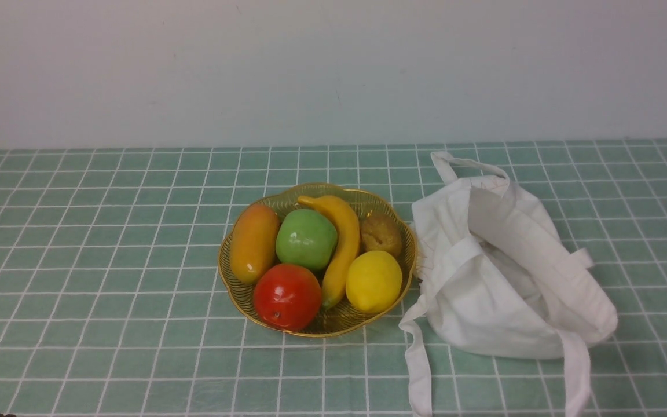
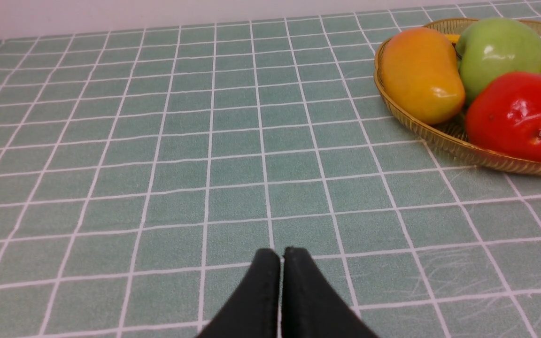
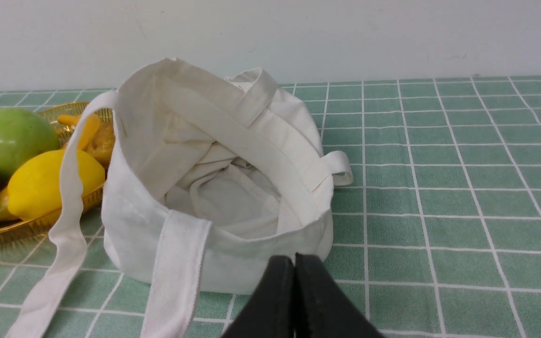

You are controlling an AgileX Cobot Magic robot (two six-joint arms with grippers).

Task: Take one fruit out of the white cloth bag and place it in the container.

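Observation:
The yellow lemon lies in the golden wire basket, at its near right side beside the banana; it also shows in the right wrist view. The white cloth bag slumps to the right of the basket, its mouth open and only folded fabric showing inside. My left gripper is shut over bare cloth, well clear of the basket. My right gripper is shut just in front of the bag's near wall. Neither gripper appears in the front view.
The basket also holds a mango, a green apple, a banana, a red fruit and a brown fruit. Long bag straps trail toward the table's front edge. A wall stands behind the checked green tablecloth.

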